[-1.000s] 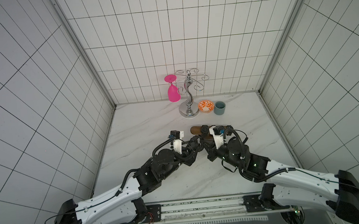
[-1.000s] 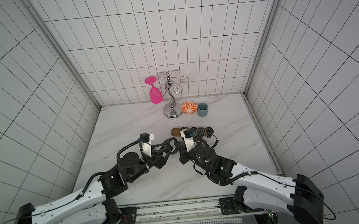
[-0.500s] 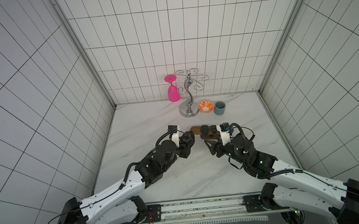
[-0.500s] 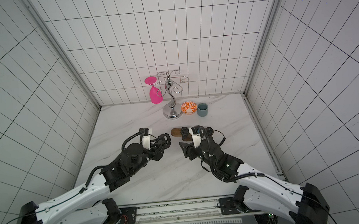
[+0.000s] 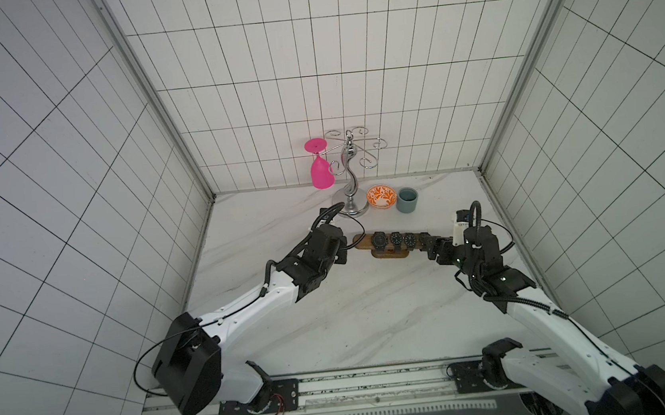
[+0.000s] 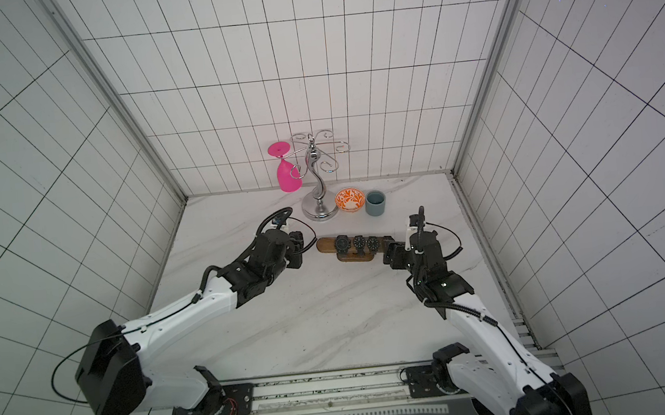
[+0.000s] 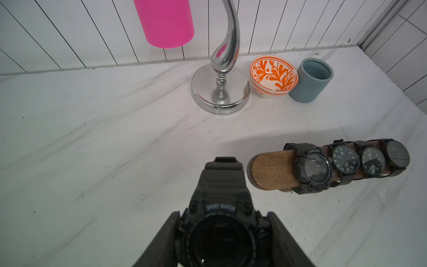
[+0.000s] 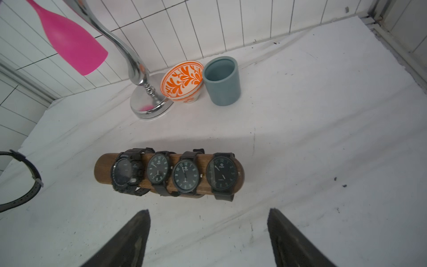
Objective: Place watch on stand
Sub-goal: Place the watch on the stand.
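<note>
The stand (image 5: pixel 361 240) (image 6: pixel 325 243) is a brown wooden bar lying across the middle of the table. Several dark watches (image 7: pixel 312 168) (image 8: pixel 184 175) are strapped round it, and its left end is bare (image 7: pixel 270 171). My left gripper (image 7: pixel 223 216) is shut on a black sport watch (image 7: pixel 219 203), held by the case with the strap pointing forward. In both top views the left gripper (image 5: pixel 343 249) (image 6: pixel 299 251) hovers just off the stand's bare left end. My right gripper (image 8: pixel 208 211) is open and holds nothing. It sits at the stand's right end (image 5: pixel 434 246) (image 6: pixel 391 255).
Behind the stand a chrome glass rack (image 5: pixel 353 198) holds a pink glass (image 5: pixel 321 172) hanging upside down. An orange-patterned bowl (image 5: pixel 381 196) and a blue-grey cup (image 5: pixel 406 200) stand next to its base. Tiled walls close in on three sides.
The two grippers were together in front of the stand. The right one has opened and moved right to the stand's end. The left one has carried the watch to the stand's left end.
</note>
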`<state>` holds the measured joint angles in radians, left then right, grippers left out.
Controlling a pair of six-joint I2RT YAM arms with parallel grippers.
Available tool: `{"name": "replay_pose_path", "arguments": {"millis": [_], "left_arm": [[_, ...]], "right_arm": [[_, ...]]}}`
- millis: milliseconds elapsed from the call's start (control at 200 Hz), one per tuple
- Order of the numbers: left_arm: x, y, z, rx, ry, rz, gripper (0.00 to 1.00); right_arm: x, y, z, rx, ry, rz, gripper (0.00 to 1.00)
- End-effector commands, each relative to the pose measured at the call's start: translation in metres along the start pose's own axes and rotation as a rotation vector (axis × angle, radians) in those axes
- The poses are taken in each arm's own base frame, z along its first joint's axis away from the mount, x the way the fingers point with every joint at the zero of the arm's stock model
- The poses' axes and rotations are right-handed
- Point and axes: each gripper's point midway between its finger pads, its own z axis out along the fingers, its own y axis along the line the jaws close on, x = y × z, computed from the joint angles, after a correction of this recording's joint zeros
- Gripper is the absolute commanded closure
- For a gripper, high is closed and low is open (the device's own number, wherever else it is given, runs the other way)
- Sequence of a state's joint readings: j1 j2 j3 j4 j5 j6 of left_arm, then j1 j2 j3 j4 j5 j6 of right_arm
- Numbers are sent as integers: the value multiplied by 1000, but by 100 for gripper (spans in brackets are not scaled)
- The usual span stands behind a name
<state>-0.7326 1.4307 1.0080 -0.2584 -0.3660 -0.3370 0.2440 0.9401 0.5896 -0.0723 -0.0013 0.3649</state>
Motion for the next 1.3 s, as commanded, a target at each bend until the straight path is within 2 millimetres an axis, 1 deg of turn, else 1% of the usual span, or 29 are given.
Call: {"name": "replay_pose_path", "arguments": {"millis": [0, 135, 390, 485, 635, 770, 880, 1124, 1299], "left_arm": [[-14, 4, 11, -62, -15, 31, 55], [-11, -2, 29, -72, 12, 44, 55], [4, -16, 57, -60, 104, 70, 55], [9, -20, 66, -57, 137, 81, 55], [15, -28, 78, -43, 158, 85, 55], [18, -37, 84, -29, 170, 89, 55], [21, -44, 87, -24, 180, 98, 55], [26, -55, 91, -25, 202, 110, 55], [26, -65, 90, 3, 205, 112, 55]], "right_arm": [[-16, -6, 2, -46, 0, 104, 19], [-15, -18, 9, -80, -2, 183, 19], [-9, -30, 27, -83, 17, 229, 19], [-7, -33, 32, -87, 21, 247, 19], [-3, -30, 39, -114, 21, 271, 19], [6, -33, 49, -106, 54, 282, 19], [8, -33, 54, -118, 62, 293, 19], [16, -27, 65, -162, 104, 311, 19], [23, -20, 71, -191, 134, 304, 20]]}}
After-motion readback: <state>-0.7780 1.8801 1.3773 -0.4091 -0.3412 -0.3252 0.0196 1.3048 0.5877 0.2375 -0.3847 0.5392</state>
